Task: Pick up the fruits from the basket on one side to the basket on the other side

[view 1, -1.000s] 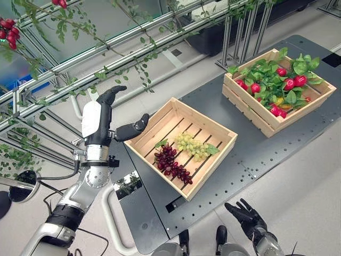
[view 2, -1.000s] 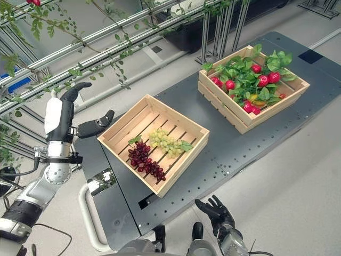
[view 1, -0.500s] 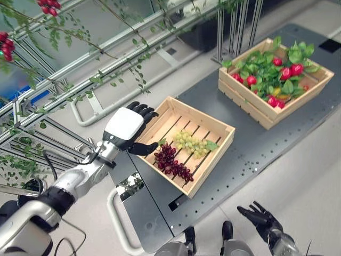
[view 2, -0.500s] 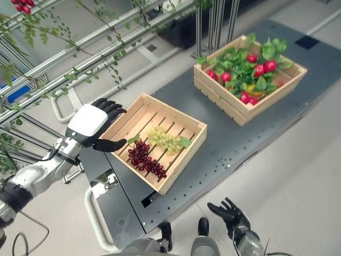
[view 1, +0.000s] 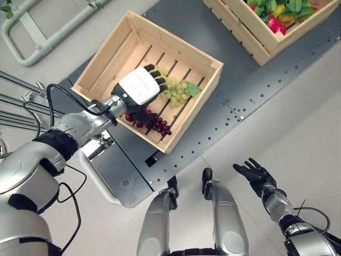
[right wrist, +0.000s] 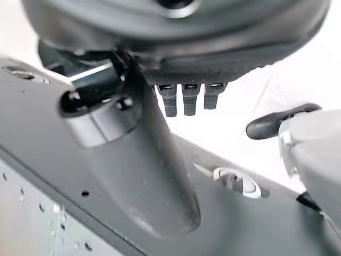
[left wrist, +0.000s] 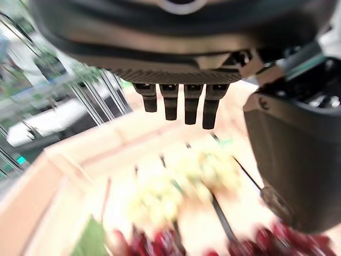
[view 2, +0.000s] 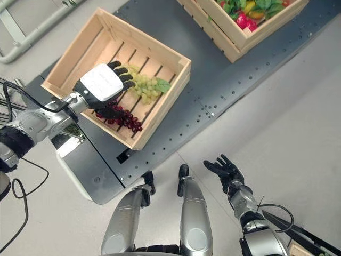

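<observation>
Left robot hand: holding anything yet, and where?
Nothing held. The left robot hand hovers open over the grapes in the crate, fingers straight in its wrist view. The right robot hand is open and empty.

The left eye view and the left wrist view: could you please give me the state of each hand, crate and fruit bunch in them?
left hand: open, fingers straight, hovering over the grapes.
right hand: open, low beside the platform, holding nothing.
near crate: upright on the platform, holding both grape bunches.
green grapes: lying on the crate slats, not gripped.
dark red grapes: lying beside the green bunch, partly under the left hand.
far crate: upright, filled with leaves and red fruit.
</observation>
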